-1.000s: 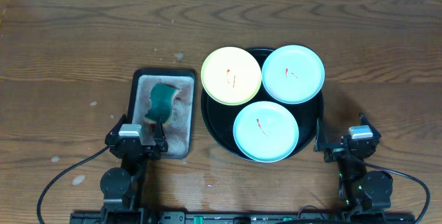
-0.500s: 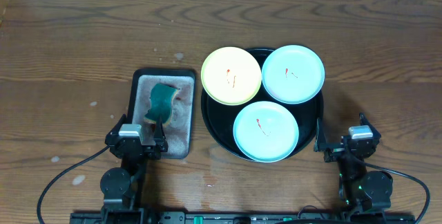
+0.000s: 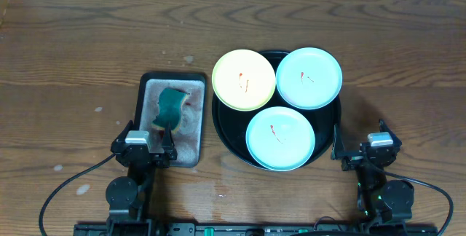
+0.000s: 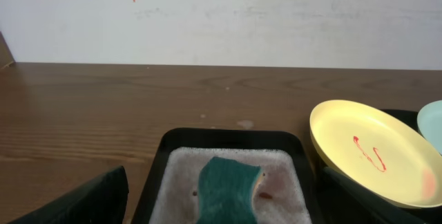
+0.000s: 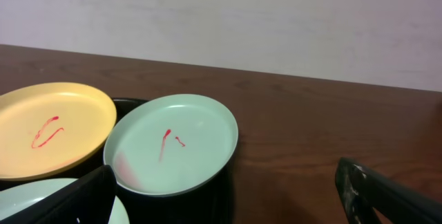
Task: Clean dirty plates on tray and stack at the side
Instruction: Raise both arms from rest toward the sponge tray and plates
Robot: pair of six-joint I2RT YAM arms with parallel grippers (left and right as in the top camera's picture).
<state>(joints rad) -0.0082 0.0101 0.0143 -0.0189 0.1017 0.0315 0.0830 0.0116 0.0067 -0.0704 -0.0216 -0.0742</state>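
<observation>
Three plates lie on the round black tray (image 3: 227, 135): a pale yellow plate (image 3: 243, 80) at its back left, a mint-blue plate (image 3: 309, 78) at its back right and a second mint-blue plate (image 3: 280, 138) at the front. Each has small red smears. My left gripper (image 3: 143, 147) is open and empty at the near end of the grey tray, left of the black tray. My right gripper (image 3: 366, 148) is open and empty, just right of the black tray. The right wrist view shows the back mint-blue plate (image 5: 173, 142) and the yellow plate (image 5: 48, 127).
A small rectangular grey tray (image 3: 145, 90) stands left of the black tray and holds a green sponge (image 3: 170, 106) on a white pad. The sponge (image 4: 228, 189) lies just ahead of my left fingers. A pale wall runs along the table's far edge.
</observation>
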